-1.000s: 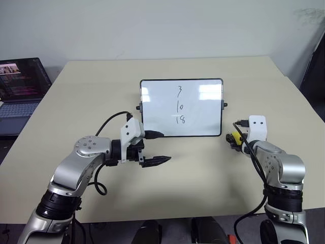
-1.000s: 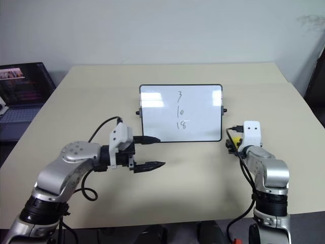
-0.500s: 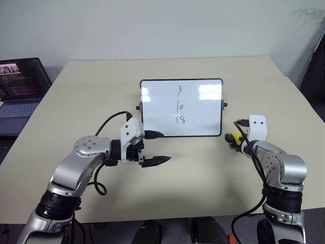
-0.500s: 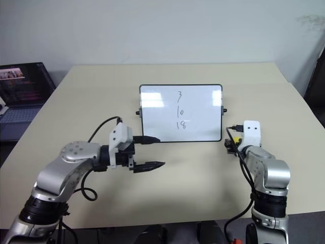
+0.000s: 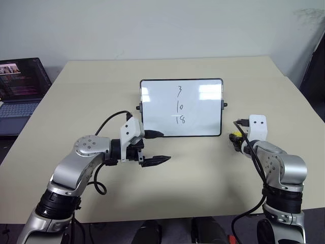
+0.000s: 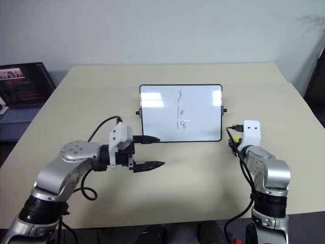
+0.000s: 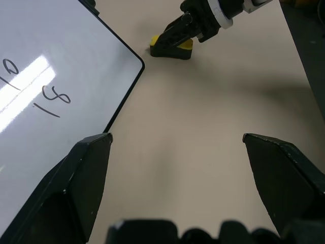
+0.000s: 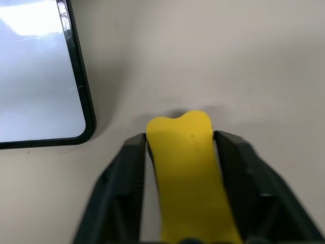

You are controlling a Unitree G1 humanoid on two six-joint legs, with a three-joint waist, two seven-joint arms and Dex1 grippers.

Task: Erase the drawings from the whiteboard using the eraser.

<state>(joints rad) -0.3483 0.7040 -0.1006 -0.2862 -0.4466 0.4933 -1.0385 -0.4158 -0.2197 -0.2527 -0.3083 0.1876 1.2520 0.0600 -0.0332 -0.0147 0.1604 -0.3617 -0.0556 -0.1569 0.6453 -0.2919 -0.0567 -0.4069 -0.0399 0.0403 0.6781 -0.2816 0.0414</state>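
Three numerals, the drawings (image 5: 179,105), sit in a column on the whiteboard (image 5: 157,109) standing on the beige tabletop (image 5: 91,96) in the head views, with a laptop (image 5: 20,91) at the left. The left gripper (image 5: 158,147) hovers near the board's lower left corner, its fingers apart and empty. From the left wrist, the eraser (image 7: 172,47) lies just off the board's corner, the right gripper (image 7: 170,41) on it. From the right wrist, both black fingers (image 8: 127,178) press the yellow eraser's sides.

Glossy whiteboard (image 5: 181,107), matt beige table (image 5: 203,168)
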